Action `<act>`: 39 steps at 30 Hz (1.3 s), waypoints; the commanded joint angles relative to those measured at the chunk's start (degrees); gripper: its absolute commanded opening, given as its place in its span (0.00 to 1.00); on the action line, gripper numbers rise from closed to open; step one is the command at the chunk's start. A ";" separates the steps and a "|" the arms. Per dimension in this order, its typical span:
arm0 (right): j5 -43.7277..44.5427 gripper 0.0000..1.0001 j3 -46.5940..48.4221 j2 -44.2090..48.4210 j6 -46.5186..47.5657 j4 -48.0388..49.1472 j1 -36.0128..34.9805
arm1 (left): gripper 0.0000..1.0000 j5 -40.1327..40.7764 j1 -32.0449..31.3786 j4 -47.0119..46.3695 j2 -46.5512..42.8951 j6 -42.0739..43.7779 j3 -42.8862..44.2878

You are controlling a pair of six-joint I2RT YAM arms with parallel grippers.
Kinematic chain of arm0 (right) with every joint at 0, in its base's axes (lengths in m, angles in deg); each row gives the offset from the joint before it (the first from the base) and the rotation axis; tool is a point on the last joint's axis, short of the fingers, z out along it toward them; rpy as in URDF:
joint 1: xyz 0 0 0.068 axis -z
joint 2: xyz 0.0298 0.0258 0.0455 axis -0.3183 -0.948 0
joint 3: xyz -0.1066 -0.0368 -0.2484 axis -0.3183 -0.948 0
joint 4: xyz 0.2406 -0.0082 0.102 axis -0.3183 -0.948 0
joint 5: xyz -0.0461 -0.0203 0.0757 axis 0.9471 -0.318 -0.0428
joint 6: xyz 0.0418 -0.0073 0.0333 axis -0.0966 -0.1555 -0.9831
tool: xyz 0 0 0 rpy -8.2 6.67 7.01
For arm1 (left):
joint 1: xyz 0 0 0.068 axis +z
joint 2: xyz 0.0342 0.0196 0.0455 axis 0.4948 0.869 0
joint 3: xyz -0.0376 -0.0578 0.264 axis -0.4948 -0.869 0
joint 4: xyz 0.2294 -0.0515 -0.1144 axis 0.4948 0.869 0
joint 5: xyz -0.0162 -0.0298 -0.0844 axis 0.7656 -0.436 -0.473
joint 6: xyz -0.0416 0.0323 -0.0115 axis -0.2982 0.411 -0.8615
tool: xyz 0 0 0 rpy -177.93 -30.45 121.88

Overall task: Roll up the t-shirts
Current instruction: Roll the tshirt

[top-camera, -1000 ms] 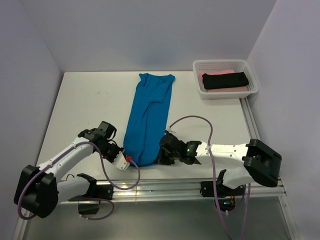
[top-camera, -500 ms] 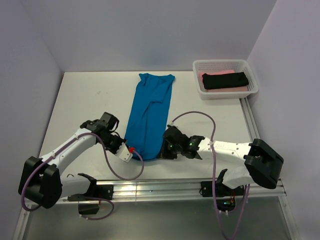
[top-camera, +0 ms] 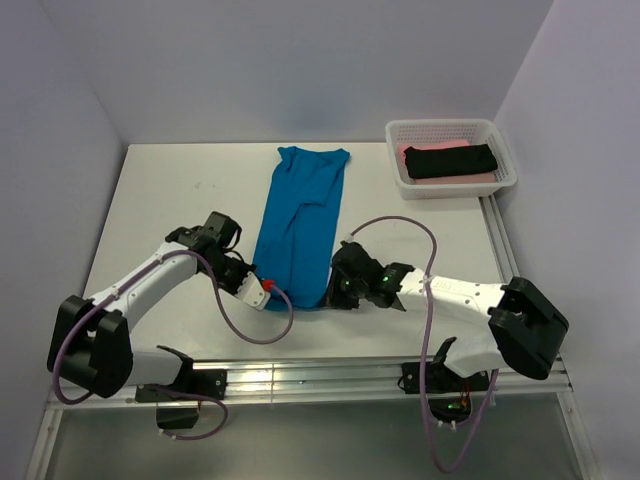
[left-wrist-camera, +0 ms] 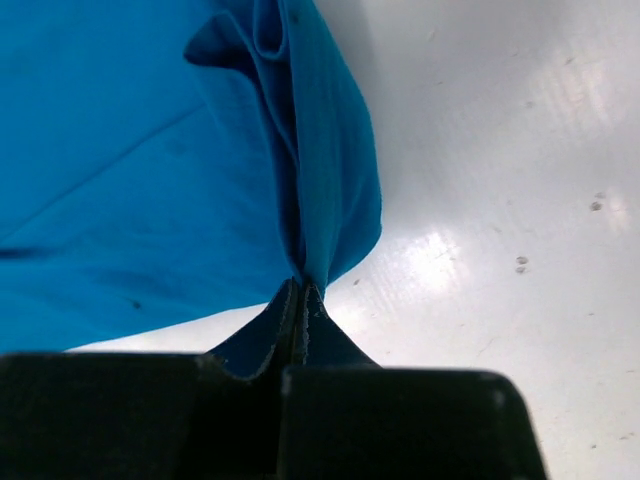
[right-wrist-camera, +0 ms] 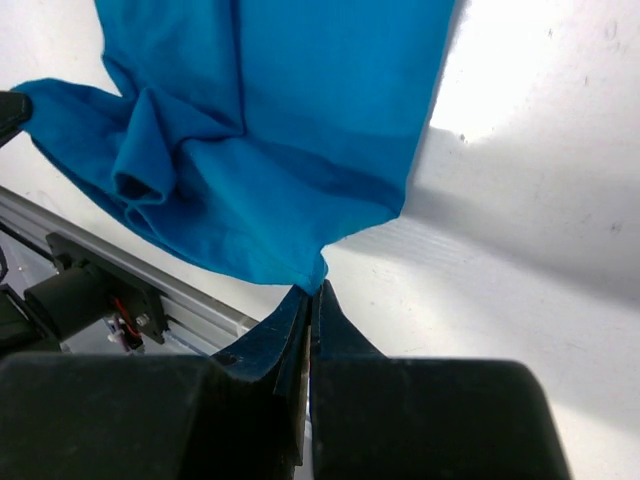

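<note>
A bright blue t-shirt (top-camera: 298, 220) lies folded into a long narrow strip down the middle of the table. My left gripper (top-camera: 268, 288) is shut on its near left corner (left-wrist-camera: 330, 240). My right gripper (top-camera: 330, 296) is shut on its near right corner (right-wrist-camera: 300, 255). Both corners are lifted off the table, and the near hem sags between them. In the basket at the back right a black t-shirt (top-camera: 449, 160) lies on a pink one (top-camera: 430, 146).
The white mesh basket (top-camera: 505, 153) stands at the back right corner. A metal rail (top-camera: 330, 372) runs along the table's near edge, in front of both grippers. A purple cable (top-camera: 400, 225) loops above the right arm.
Both grippers have moved away from the near edge toward the back, carrying the shirt's near hem with them. The strip's near end has shifted farther onto the table.
</note>
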State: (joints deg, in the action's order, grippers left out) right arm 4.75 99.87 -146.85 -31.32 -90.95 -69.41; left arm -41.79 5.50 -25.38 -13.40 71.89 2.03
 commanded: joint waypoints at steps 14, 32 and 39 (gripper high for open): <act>-2.48 0.00 8.33 -3.86 6.25 -1.97 6.20 | 0.00 -2.39 4.83 -0.96 6.89 3.03 8.03; -5.03 0.00 10.44 -9.75 9.24 0.40 10.68 | 0.00 -1.95 5.97 -3.07 14.10 3.64 12.69; -5.56 0.00 12.02 -12.30 10.12 1.37 11.65 | 0.00 -1.60 6.06 -3.86 16.56 3.12 14.36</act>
State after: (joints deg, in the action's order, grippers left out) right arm -0.54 108.98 -158.88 -22.49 -91.39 -58.42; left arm -42.60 11.27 -28.77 2.71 74.09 13.89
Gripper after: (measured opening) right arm 0.010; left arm 0.013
